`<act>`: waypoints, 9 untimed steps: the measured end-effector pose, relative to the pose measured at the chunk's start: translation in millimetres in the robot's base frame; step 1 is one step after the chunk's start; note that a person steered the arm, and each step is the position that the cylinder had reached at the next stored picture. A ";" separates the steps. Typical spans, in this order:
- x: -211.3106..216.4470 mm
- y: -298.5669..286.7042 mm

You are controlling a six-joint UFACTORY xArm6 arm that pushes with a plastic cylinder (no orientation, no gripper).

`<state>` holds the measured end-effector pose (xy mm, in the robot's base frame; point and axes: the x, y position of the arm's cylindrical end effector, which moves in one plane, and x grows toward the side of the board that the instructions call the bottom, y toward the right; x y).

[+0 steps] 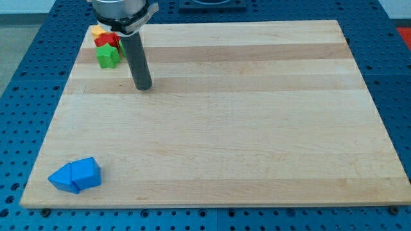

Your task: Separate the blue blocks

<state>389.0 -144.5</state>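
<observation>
Two blue blocks lie touching each other at the view's bottom left corner of the wooden board: a blue block [87, 173] on the right and a blue wedge-like block [62, 179] on its left. Their exact shapes are hard to make out. My tip [142, 86] rests on the board in the view's upper left, far above the blue blocks and apart from them. It stands just right of a small cluster of blocks.
Near the view's top left corner sit a green star-like block [108, 56], a red block [107, 40] and a yellow block [97, 30], close together. The wooden board [257, 128] ends at a blue perforated table all round.
</observation>
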 end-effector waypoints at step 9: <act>158.7 -141.1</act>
<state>547.6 -285.7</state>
